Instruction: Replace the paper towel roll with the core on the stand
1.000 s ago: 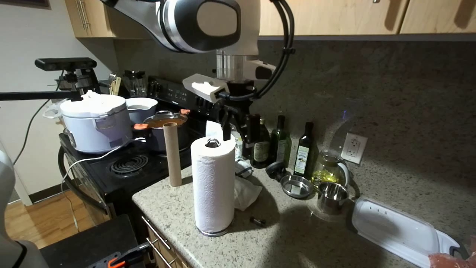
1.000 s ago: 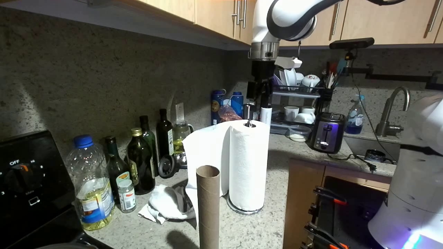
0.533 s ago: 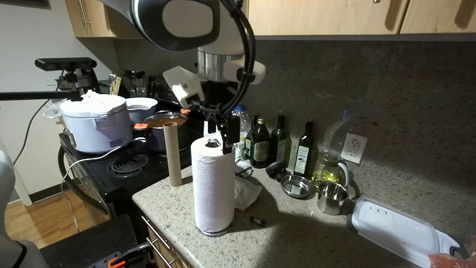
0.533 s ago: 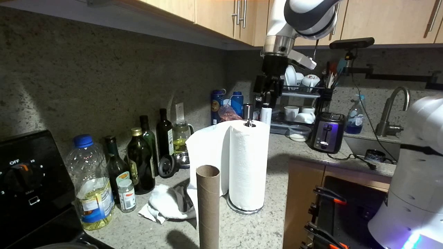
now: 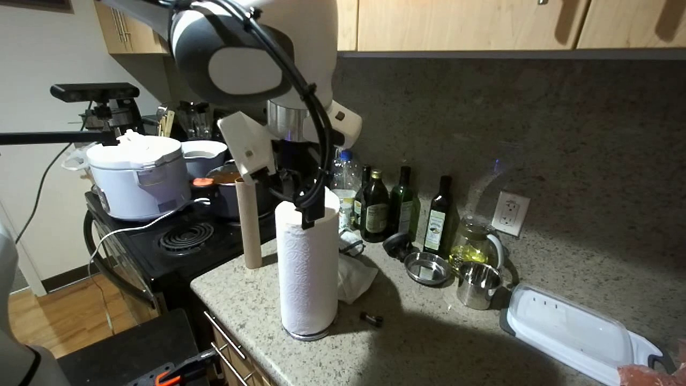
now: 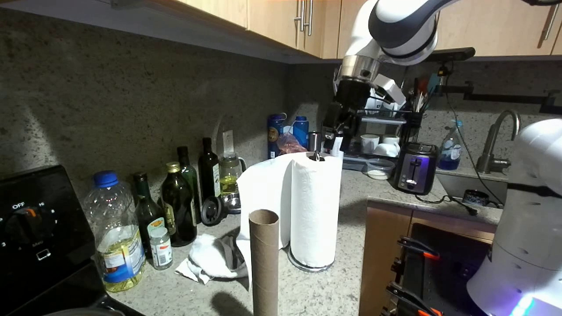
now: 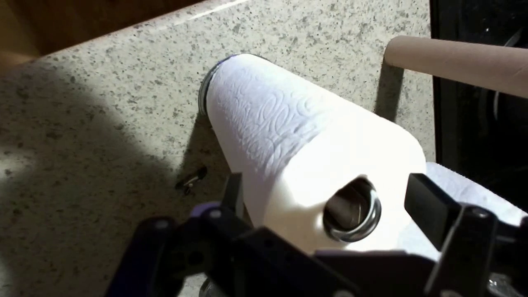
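The white paper towel roll stands upright on the stand, its round base showing under it and its metal top sticking out above. A loose sheet hangs off the roll. The slim brown core stands upright on the counter beside it, close to the stove; part of it crosses the wrist view's right edge. My gripper is tilted close over the roll's upper end. Its jaws are spread wide, with the stand's shiny loop appearing between the fingers. Nothing is held.
Dark bottles line the wall behind the roll. A steel cup and a clear-lidded container are on the counter. The black stove borders the core's side. A small black part lies near the stand.
My gripper has moved over the roll, leftward in one view, slightly down in another, and has tilted. The roll, stand and core have not moved.
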Available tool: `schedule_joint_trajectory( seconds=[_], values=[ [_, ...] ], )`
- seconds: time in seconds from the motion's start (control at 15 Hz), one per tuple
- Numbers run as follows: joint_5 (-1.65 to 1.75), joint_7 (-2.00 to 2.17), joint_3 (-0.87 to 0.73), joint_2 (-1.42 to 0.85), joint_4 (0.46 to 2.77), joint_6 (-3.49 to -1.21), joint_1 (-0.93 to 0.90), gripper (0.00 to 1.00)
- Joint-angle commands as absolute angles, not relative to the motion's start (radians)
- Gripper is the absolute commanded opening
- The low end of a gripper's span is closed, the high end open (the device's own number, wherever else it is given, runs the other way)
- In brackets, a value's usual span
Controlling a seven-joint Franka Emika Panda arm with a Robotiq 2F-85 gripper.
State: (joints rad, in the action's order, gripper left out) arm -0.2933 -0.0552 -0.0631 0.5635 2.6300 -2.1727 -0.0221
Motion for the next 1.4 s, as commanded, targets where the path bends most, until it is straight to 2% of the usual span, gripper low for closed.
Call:
schedule_joint_trajectory(
  seconds=[0.0,1.33],
  values=[
    [-0.331,-0.080,-0.072,0.567,2.667,-2.242,-0.041,1.00],
    [-0.409,-0.058,-0.119,0.484,2.679,-2.334,-0.033,1.00]
  ],
)
